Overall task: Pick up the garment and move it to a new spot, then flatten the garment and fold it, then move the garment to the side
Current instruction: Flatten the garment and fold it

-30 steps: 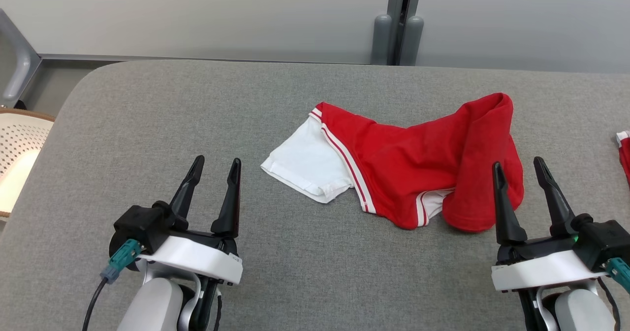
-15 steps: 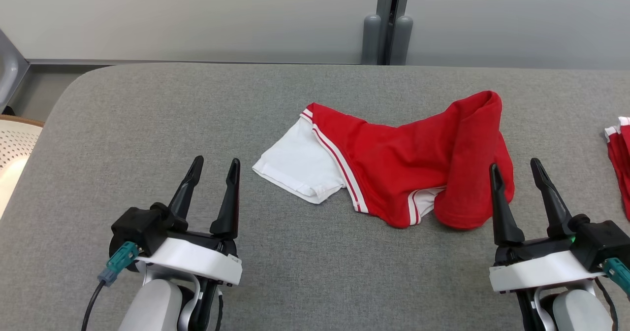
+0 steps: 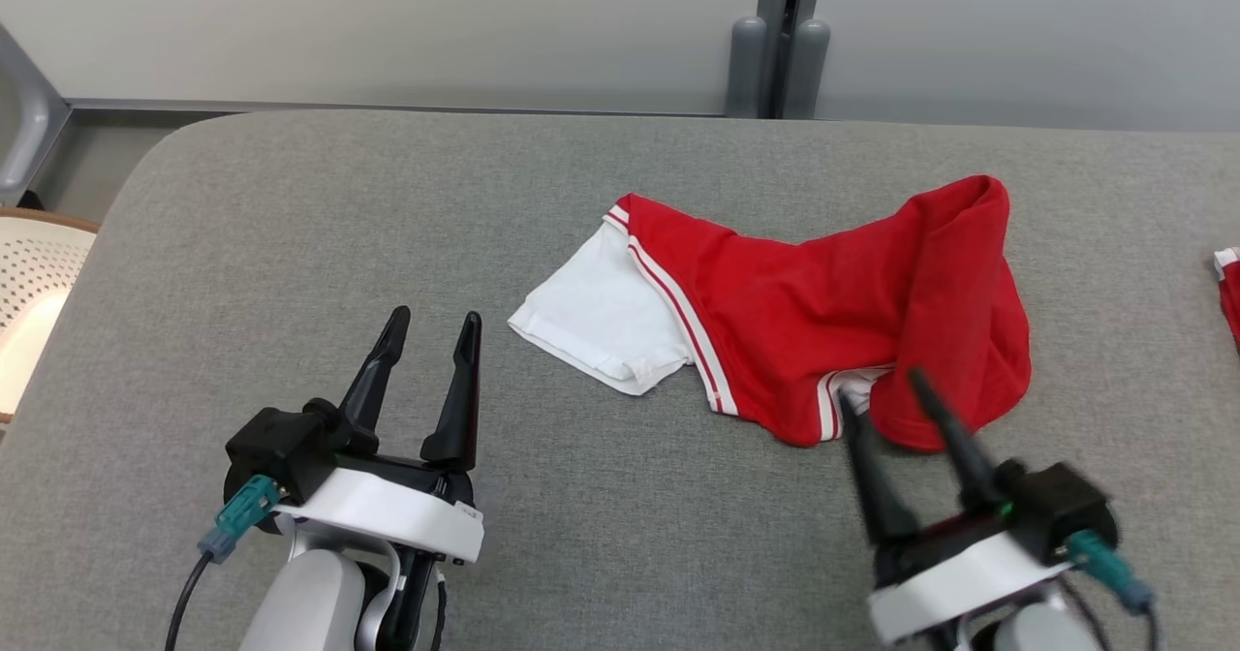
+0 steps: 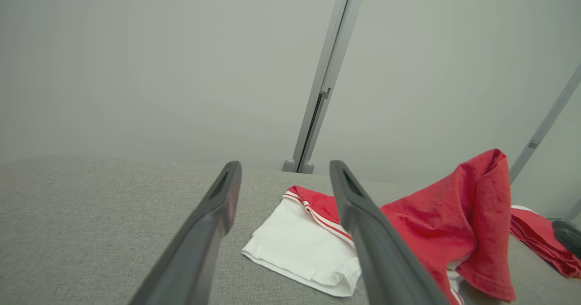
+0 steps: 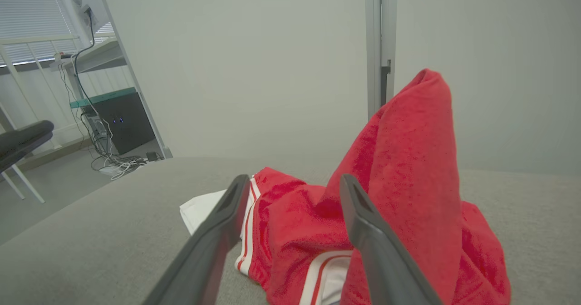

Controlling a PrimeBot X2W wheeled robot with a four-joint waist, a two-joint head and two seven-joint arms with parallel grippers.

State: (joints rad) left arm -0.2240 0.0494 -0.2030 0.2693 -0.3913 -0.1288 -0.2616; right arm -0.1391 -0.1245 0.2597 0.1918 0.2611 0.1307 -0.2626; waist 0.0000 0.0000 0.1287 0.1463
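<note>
Grey desk (image 3: 291,244) under a pale wall. Garment (image 3: 823,302) at centre-right, crumpled, red, with a white sleeve (image 3: 601,317) at left. Probably light, limp, not slippery; best pinched at near hem or raised fold. Right fingers (image 3: 954,443) apart, tilted left, tips at near red edge. Left fingers (image 3: 460,389) apart, near-left, well clear.

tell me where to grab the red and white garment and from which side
Best bet: grip the bunched red fold at the right end of the garment, coming from the near edge. It stands up off the table as a ridge, while the white part lies flat. The open right gripper points left of the fold.
</note>
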